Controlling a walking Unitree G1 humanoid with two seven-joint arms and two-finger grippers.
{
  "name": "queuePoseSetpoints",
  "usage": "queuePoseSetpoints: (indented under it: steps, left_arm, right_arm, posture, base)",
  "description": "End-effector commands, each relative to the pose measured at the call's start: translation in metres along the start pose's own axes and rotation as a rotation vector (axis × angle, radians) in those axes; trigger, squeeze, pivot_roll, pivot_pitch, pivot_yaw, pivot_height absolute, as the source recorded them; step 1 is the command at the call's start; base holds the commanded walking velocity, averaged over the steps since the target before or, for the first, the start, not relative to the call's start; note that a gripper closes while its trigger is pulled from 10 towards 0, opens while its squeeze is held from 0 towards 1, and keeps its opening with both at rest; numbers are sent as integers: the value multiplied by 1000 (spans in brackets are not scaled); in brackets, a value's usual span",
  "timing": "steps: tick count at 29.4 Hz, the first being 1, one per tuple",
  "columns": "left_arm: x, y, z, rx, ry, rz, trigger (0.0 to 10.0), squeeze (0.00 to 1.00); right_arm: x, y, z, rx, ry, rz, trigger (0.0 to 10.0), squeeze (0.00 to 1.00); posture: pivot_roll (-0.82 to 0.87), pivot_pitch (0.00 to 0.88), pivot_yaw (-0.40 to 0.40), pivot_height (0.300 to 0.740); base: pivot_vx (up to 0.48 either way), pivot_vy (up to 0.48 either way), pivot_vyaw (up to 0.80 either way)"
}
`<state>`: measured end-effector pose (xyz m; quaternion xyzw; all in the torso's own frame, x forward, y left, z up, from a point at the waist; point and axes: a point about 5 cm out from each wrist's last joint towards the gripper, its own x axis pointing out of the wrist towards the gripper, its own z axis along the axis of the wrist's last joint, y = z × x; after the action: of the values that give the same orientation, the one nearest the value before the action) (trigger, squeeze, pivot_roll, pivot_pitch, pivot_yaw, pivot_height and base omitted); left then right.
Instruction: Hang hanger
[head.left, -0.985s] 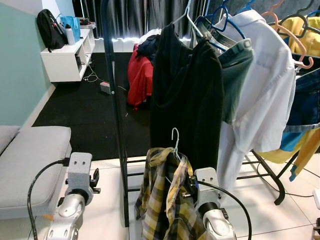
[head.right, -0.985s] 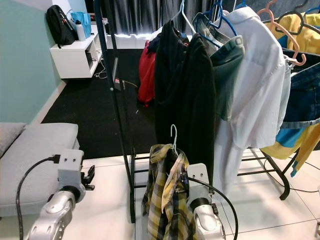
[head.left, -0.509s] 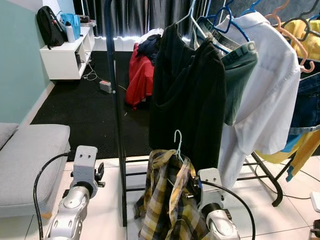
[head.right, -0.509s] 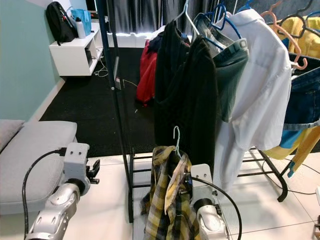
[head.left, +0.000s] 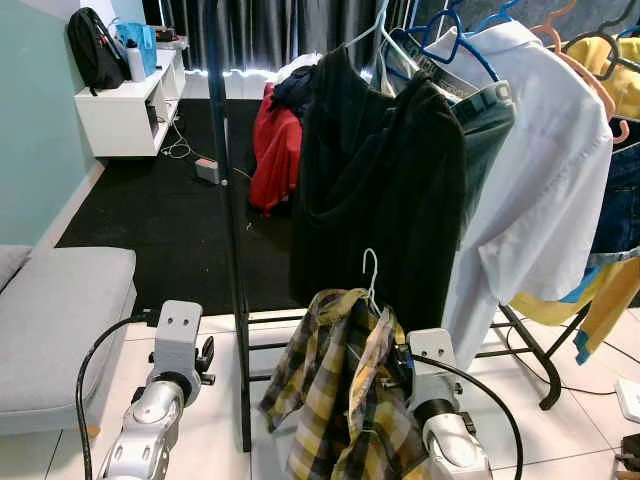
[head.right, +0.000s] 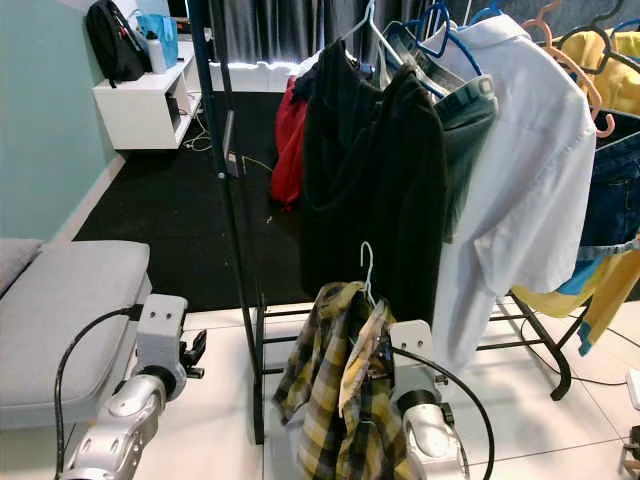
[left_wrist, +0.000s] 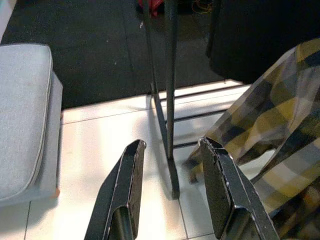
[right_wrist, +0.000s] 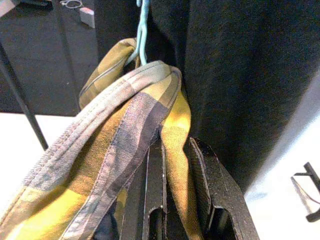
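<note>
R pincer (right_wrist: 176, 200) grips plaid shirt (head.left: 345, 400).

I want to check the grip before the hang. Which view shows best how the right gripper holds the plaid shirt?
The right wrist view: the right gripper has its black fingers shut on the plaid shirt just below the pale blue hanger hook. Both eye views show the shirt hanging beside that arm, hiding the fingers. The left wrist view catches one hanging edge.

A yellow, grey and dark plaid shirt (head.left: 345, 390) on a pale blue-white hanger (head.left: 371, 275). Behind it, a black garment (head.left: 375, 190), a white shirt (head.left: 540, 180), a red garment (head.left: 272, 155). Black rack pole (head.left: 226, 200), white floor tiles (head.left: 225, 400), grey cushion (head.left: 55, 320), teal wall (head.left: 35, 150).
</note>
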<state>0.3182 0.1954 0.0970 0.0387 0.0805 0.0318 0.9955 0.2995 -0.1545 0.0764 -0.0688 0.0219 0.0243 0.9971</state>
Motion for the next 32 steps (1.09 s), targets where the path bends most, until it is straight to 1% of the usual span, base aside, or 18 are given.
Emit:
queuePoseSetpoints:
  steps: [1,3,4,6,8,9,11,13,16,18,19,21,22,25,26,27,29,32]
  left_arm:
    - [-3,4,-12,-12,55,30,10000,0]
    - [-3,9,-13,8,46,62,10000,0]
    - [-3,9,-13,8,46,62,10000,0]
    - [-3,7,-10,8,15,56,10000,0]
    - [-3,7,-10,8,15,56,10000,0]
    - [-3,5,-8,36,17,47,10000,0]
    - [-4,5,-7,46,15,40,10000,0]
    - [-6,5,-4,51,-7,53,10000,0]
    - [-8,5,-6,43,-9,59,10000,0]
    - [-8,6,-7,37,-7,63,10000,0]
    - [-9,6,-6,26,-11,63,10000,0]
    - [-9,6,-6,26,-11,63,10000,0]
    - [-9,6,-5,17,-16,63,10000,0]
    - [-15,7,-1,9,-31,37,10000,0]
    - [-17,11,-1,4,-34,51,10000,0]
    - [-17,11,-1,4,-34,51,10000,0]
    - [-19,18,1,-8,-36,92,10000,0]
    - [-20,20,2,-15,-38,107,10000,0]
  right_arm:
    - [1,6,-1,10,-12,16,10000,0]
    - [5,16,-2,15,-9,40,10000,0]
    - [5,16,-2,15,-9,40,10000,0]
    - [8,23,2,0,-23,63,10000,0]
    - [8,23,2,0,-23,63,10000,0]
    - [10,24,6,2,-39,69,10000,0]
    - [9,24,8,2,-47,70,10000,0]
    - [9,21,9,51,-39,46,10000,0]
    - [11,19,13,90,-43,35,10000,0]
    - [13,20,15,86,-58,44,10000,0]
    - [14,23,17,55,-72,69,10000,0]
    - [14,23,17,55,-72,69,10000,0]
    - [14,25,18,32,-82,87,10000,0]
    - [10,34,21,-79,-131,229,10000,0]
    - [7,38,24,-128,-154,305,10000,0]
    - [7,38,24,-128,-154,305,10000,0]
    - [4,41,29,-166,-192,400,10000,0]
    - [3,42,37,-186,-223,442,10000,0]
  posture:
    - [28,157,-8,740]
    - [24,158,-10,740]
    - [24,158,-10,740]
    - [22,158,-25,740]
    - [22,158,-25,740]
    - [23,168,-43,740]
    - [29,166,-45,740]
    - [28,164,-49,740]
    - [21,166,-41,740]
    - [14,168,-36,740]
    - [14,169,-34,740]
    - [14,169,-34,740]
    - [14,169,-34,740]
    - [15,174,-37,740]
    - [20,174,-41,740]
    - [20,174,-41,740]
    - [17,174,-40,740]
    - [15,173,-40,740]
  base:
    - [0,0,0]
    - [0,0,0]
    - [0,0,0]
    - [0,0,0]
    - [0,0,0]
    - [0,0,0]
    - [0,0,0]
    - [0,0,0]
    - [0,0,0]
    - [0,0,0]
    - [0,0,0]
    - [0,0,0]
    - [0,0,0]
    - [0,0,0]
    - [0,0,0]
    - [0,0,0]
    - [0,0,0]
    - [0,0,0]
